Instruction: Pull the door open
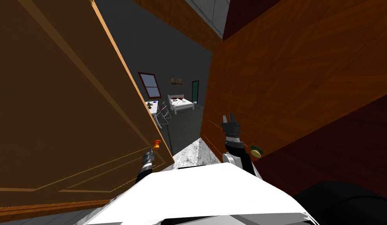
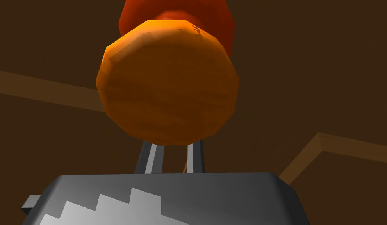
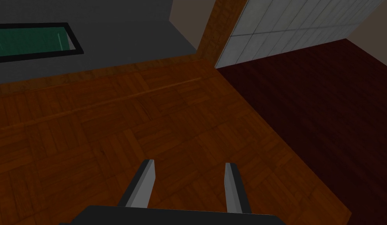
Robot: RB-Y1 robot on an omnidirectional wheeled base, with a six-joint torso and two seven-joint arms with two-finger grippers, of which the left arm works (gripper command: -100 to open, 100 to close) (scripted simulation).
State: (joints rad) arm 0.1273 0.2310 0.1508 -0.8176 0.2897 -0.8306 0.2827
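The door (image 1: pixel 63 97), a dark brown panelled leaf, stands at nine o'clock in the head view and is already swung partway toward me; through the gap at twelve o'clock I see a grey room with a white bed (image 1: pixel 181 104). Its orange knob (image 1: pixel 156 143) sits at about seven o'clock, near the leaf's free edge; the left gripper (image 1: pixel 152 150) is right at it. In the left wrist view the two fingers (image 2: pixel 151 158) stand close together, far narrower than when spread, and run up behind the knob; their tips are hidden, so the grip on the knob is likely, not certain. The right gripper (image 1: pixel 229 118) hangs at four o'clock, its blades spread wide and holding nothing, just before a reddish wood panel (image 1: pixel 298 78) that carries a green knob (image 1: pixel 256 151).

I judge the pull itself to be the step in hand, the opening about half made; the next move calls for drawing the left hand back along the leaf's arc toward six o'clock while the pinch holds; a straight tug could slip the blades off the rounded knob.
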